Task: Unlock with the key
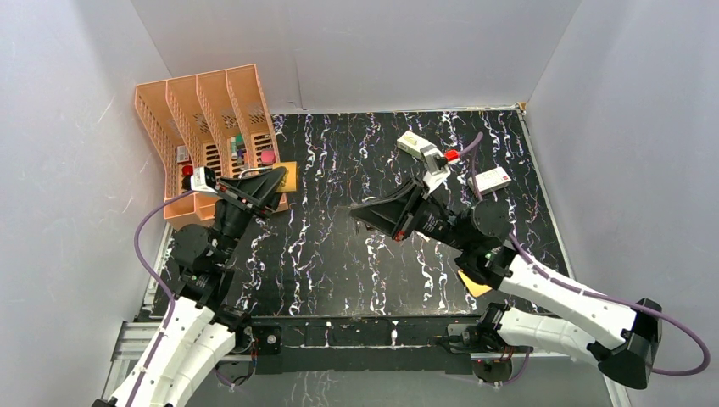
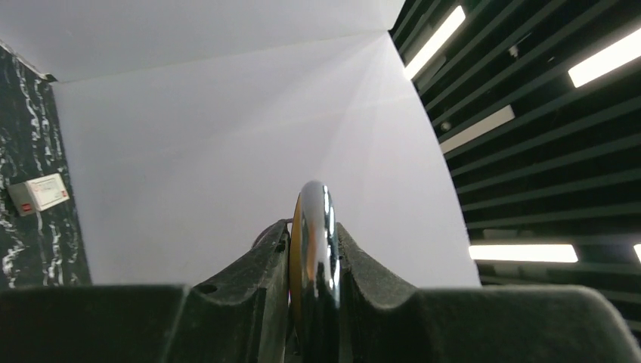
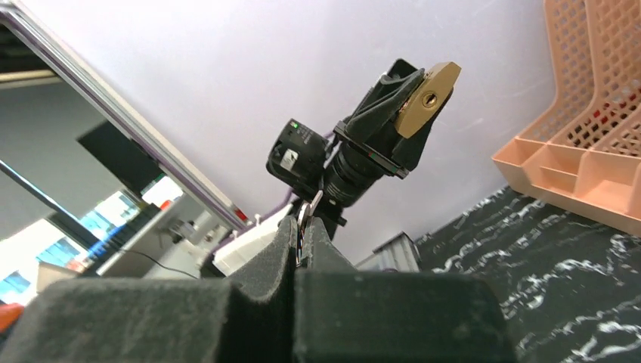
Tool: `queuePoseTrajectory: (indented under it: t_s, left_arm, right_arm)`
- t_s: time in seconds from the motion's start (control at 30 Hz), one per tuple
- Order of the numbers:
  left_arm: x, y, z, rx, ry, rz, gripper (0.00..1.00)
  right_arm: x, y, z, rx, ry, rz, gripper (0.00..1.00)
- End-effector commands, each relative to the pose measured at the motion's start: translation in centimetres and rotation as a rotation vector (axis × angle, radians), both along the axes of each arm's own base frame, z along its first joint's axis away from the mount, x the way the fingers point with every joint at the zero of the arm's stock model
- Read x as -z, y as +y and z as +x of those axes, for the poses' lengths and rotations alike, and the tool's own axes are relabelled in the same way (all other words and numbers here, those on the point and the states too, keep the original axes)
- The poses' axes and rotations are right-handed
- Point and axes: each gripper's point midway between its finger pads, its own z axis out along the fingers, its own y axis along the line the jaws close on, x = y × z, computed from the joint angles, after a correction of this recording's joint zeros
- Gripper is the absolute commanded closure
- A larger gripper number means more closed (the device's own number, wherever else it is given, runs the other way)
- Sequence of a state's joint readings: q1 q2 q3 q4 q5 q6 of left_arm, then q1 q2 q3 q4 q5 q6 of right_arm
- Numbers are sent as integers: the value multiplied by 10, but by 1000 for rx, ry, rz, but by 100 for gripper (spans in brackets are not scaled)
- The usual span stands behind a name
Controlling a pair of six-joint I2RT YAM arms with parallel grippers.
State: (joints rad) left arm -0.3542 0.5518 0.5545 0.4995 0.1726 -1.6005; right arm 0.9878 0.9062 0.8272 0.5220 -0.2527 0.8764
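Left hand (image 2: 313, 257): clamped on brass padlock (image 3: 442, 79), keyhole (image 3: 429, 98) presented to right hand (image 3: 302, 246), we judge for insertion. Right hand: pinched shut on key (image 3: 305, 215), well apart from padlock.

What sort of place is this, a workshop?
Probably a robotics lab test booth: white panels wall in a black marbled table, a left arm and right arm are mounted at its edge, and strip lights hang on a slatted ceiling.

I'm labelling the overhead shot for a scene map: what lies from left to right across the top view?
Orange file rack, brass padlock in the left pincer, right pincer pinching the key, small white-and-yellow box, white box with red label.
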Motion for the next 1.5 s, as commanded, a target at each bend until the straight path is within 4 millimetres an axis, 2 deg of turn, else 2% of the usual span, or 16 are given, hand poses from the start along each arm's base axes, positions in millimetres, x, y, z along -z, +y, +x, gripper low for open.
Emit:
queuePoseTrajectory:
  t_s: [0.0,0.17,0.43,1.03,1.47]
  left_arm:
    - [-74,24,-24,-13,-132,-201,100]
    - [-71,21,-15,-6,-92,-207,100]
    - [-61,9,-14,70,-109,-211,100]
    - [-72,-16,-31,202,-257,-107,100]
    - [-78,-17,-38,207,-297,-81,100]
  right_arm:
    - [-54,-23,4,34,3,307,100]
    - [-51,-16,21,57,70,364,100]
    - [-53,2,33,66,68,337,100]
    - [-55,24,47,62,78,329,100]
    - [-55,32,48,35,99,329,100]
